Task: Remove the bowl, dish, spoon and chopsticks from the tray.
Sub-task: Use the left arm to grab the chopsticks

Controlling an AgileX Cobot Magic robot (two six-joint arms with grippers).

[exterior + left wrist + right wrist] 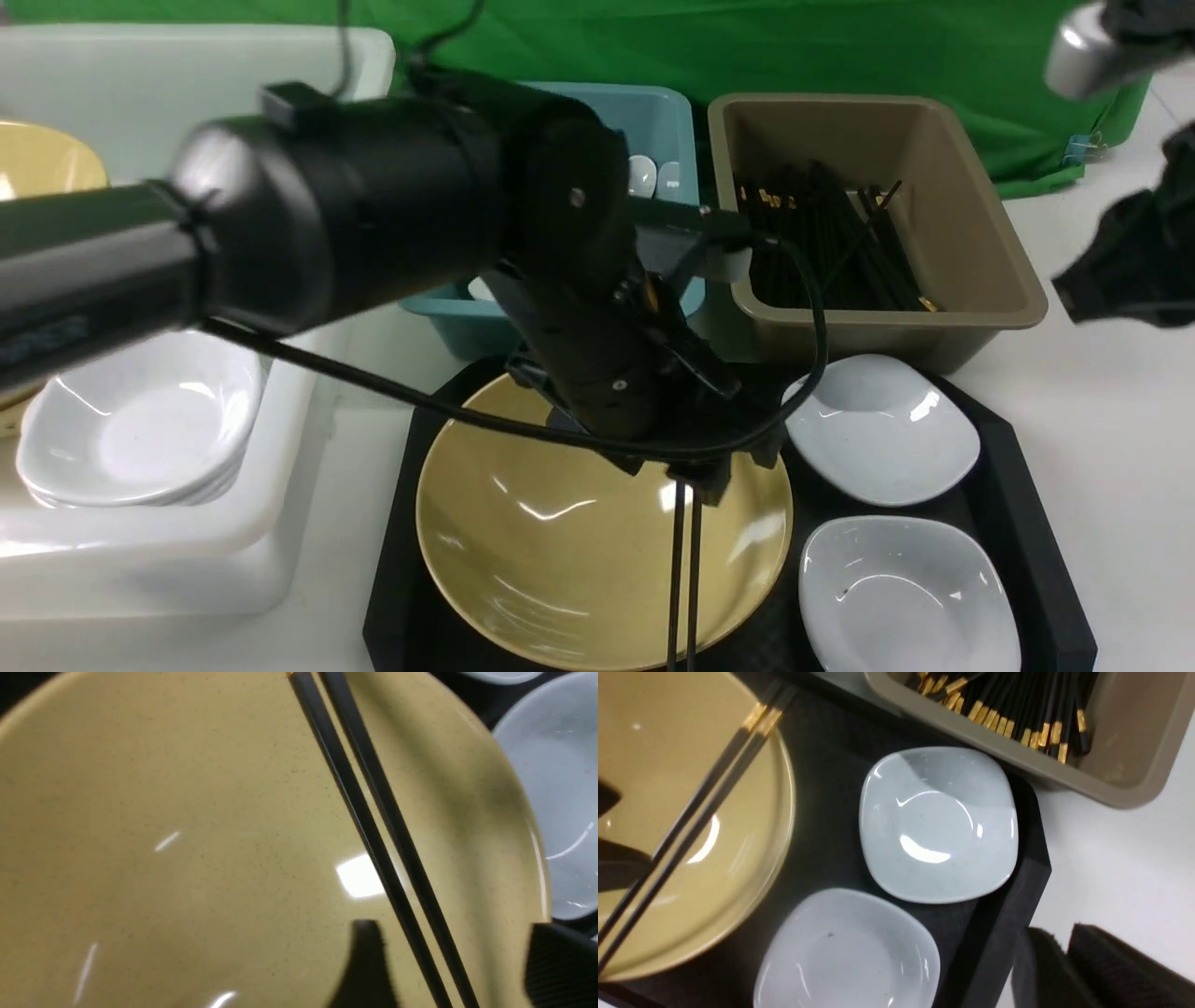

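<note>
The mustard-yellow bowl point(541, 532) sits on the left of the black tray point(1027, 485). The black chopsticks point(684, 579) lie across the bowl's right part. My left gripper point(695, 476) hangs low over the bowl, open. In the left wrist view the chopsticks point(373, 826) run between its two fingers point(366, 952), over the bowl point(187, 835). Two white squarish dishes point(878, 429) point(906, 597) sit on the tray's right side. My right gripper point(1055, 933) is shut and empty over the white table, just off the tray's edge point(1008, 914). No spoon shows on the tray.
A brown bin point(980, 280) full of chopsticks stands behind the tray. A teal bin point(672, 112) with white spoons stands beside it. A white bin point(187, 560) at the left holds stacked white dishes point(140, 420) and a yellow bowl point(47, 159).
</note>
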